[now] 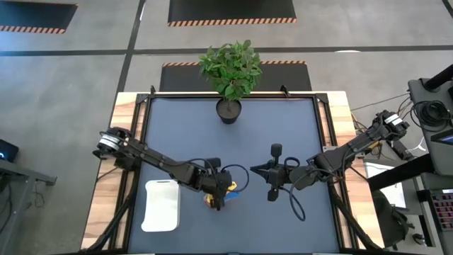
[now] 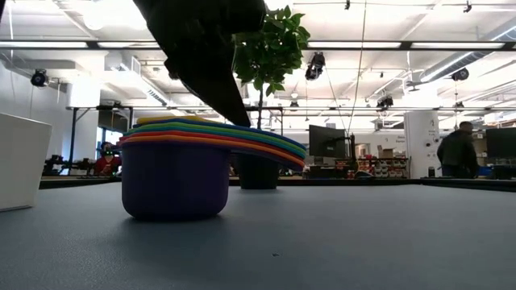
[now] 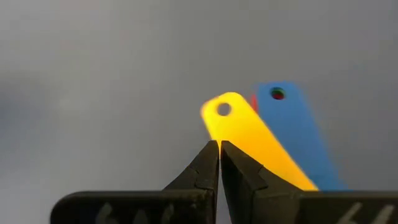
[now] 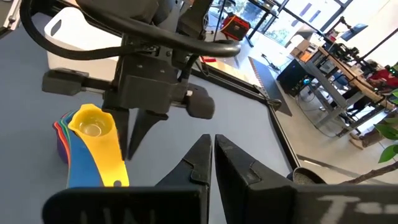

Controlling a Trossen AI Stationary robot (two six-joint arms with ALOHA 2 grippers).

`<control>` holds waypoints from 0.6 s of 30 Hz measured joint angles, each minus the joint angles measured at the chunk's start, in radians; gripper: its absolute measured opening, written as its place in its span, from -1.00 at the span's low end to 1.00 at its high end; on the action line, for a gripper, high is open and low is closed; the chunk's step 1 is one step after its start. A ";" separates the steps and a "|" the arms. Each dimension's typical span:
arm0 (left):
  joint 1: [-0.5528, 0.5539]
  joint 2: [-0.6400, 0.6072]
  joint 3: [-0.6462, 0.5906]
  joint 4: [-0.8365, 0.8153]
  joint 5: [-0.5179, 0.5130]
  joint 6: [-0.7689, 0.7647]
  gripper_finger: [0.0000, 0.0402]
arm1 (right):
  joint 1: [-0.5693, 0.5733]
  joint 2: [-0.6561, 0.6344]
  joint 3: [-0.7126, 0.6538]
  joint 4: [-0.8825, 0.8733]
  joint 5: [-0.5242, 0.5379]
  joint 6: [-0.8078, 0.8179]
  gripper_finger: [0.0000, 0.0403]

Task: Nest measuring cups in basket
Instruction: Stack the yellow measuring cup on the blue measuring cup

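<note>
The left gripper, fingers together, is hovering just above the nested cups on the worktop; the basket is lying just beyond. Any descent like this risks toppling the stack. The right gripper is waiting nearby, fingers together.

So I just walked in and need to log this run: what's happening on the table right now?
The measuring cups sit nested in one stack on the table mat, purple at the bottom and yellow on top, still outside the white basket beside them. The left tool hangs just above the stack with its fingers shut, holding nothing. The right tool waits, also shut, near the table's middle. A potted plant stands at the far edge.
</note>
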 joint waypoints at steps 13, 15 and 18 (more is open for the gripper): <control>0.003 0.000 -0.039 -0.005 -0.058 -0.007 -1.00 | 0.000 0.000 0.000 0.000 0.000 0.000 -0.96; 0.002 0.000 -0.039 0.006 -0.053 -0.010 -1.00 | 0.000 0.000 0.000 0.000 0.000 0.000 -0.96; 0.002 0.000 -0.039 0.014 -0.029 -0.011 -1.00 | 0.000 0.000 0.000 0.000 0.000 0.000 -0.96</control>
